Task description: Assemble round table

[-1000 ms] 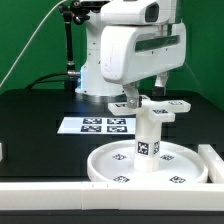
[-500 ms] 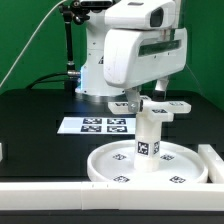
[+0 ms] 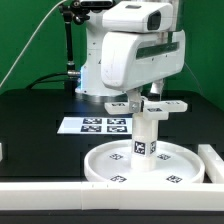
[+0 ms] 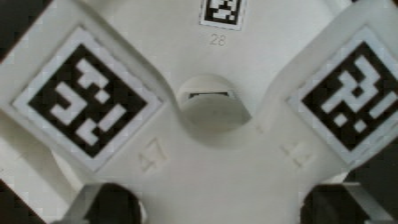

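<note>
So the big rimmed round disc (image 3: 94,166) is lying flat on the black tabletop (image 3: 40,130), close to the near edge and over toward the corner on the exterior view's right. The short post (image 3: 147,128) is standing upright in the middle of it, and the cross-shaped piece (image 3: 166,105) is sitting level on top of the post. The pincer (image 3: 140,98) is hanging straight down over that cross piece. In the wrist view its dark fingers (image 4: 103,205) are sitting wide apart on either side of the white plastic (image 4: 210,110), but honestly I can't tell if they're actually squeezing it or just flanking it.

Labels: black-and-white square tags are showing on the post (image 3: 148,148), around the disc rim and on the cross arms (image 4: 89,88). There's tiny print under one tag (image 4: 224,10), which looks like 28. The marker board (image 3: 85,125) is lying flat just behind the disc, toward the far edge.
</note>
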